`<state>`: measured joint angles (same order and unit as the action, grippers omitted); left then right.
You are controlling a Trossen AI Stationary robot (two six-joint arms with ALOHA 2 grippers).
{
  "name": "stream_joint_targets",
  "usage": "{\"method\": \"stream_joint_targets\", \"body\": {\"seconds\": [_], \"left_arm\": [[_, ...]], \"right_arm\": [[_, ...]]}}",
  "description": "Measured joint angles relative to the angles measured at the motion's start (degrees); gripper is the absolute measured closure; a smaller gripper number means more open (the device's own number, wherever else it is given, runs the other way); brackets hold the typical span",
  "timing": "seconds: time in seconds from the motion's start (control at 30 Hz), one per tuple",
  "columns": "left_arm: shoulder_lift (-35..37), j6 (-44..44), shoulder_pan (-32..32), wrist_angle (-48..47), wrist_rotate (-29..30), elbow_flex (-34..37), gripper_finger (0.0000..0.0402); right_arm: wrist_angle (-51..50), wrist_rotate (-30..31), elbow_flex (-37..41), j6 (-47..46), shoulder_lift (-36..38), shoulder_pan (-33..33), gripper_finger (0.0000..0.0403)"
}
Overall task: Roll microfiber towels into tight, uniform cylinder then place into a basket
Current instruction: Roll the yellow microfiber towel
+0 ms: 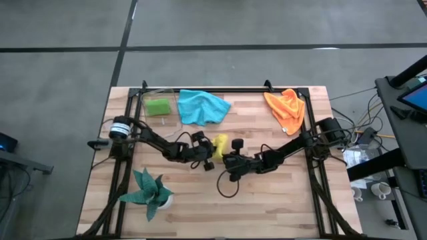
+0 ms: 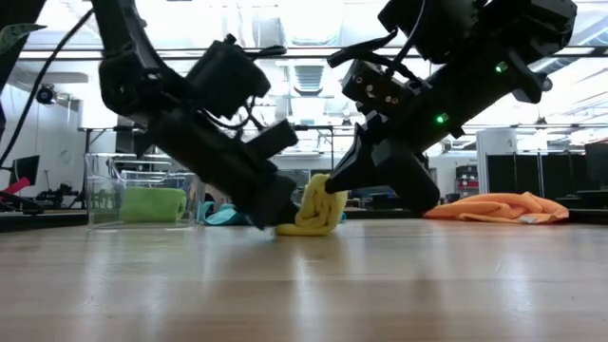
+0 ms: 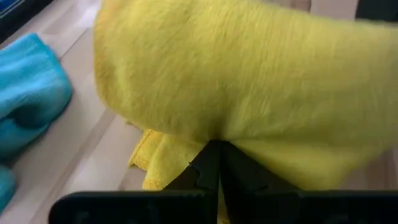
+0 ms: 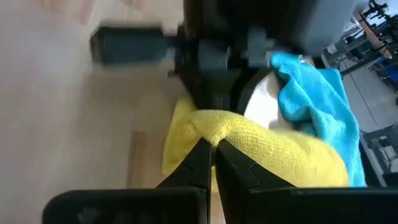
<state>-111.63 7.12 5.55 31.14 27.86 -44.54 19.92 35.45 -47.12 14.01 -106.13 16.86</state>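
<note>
Yellow towel (image 2: pixel 313 214) pinched between both arms; left and right jaws closed on it.

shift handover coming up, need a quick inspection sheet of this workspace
surface: pale wooden plank table, inside a black metal frame.
job's things: yellow microfiber towel bunched at table centre; bright blue towel and orange towel loose at the far edge; lime green towel inside the small clear rectangular basket.
clutter: dark teal spiky-leaved plant in a white pot at the near left corner.
grippers: left claw shut on the yellow towel; right claw shut on it from the other side.
cables: black cable loop lying on the table below the right arm.
surroundings: grey floor; white mugs to the right of the table.
</note>
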Motion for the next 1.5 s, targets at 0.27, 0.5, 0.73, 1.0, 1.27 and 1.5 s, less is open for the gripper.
{"method": "stream_joint_targets", "body": {"seconds": [0.27,0.5,0.73,1.0,1.27,1.5], "left_arm": [[-5.4,0.0,0.1,3.8,0.1,-4.3,0.0401],[-6.3,0.0,0.5,3.5,0.0,-5.6,0.0401],[-2.1,-3.0,1.4,-1.9,-1.2,-4.8,0.0402],[2.3,-4.5,1.7,-8.9,-1.3,-4.6,0.0402],[5.0,-4.5,1.6,-14.4,-0.6,-4.6,0.0402],[5.5,-4.5,1.6,-19.4,1.2,-4.6,0.0402]], "right_arm": [[-0.6,-2.3,-1.3,2.9,0.0,-0.7,0.0394],[-3.6,-4.6,-1.3,0.0,0.0,-2.2,0.0394],[-3.5,-6.4,-1.2,-0.1,0.0,-3.5,0.0394],[-3.6,-8.6,-1.2,-0.2,-0.1,-4.9,0.0394],[-3.4,-8.9,-1.3,0.0,-0.1,-5.2,0.0394],[-3.4,-8.9,-1.3,0.1,-0.1,-5.2,0.0394]]}}
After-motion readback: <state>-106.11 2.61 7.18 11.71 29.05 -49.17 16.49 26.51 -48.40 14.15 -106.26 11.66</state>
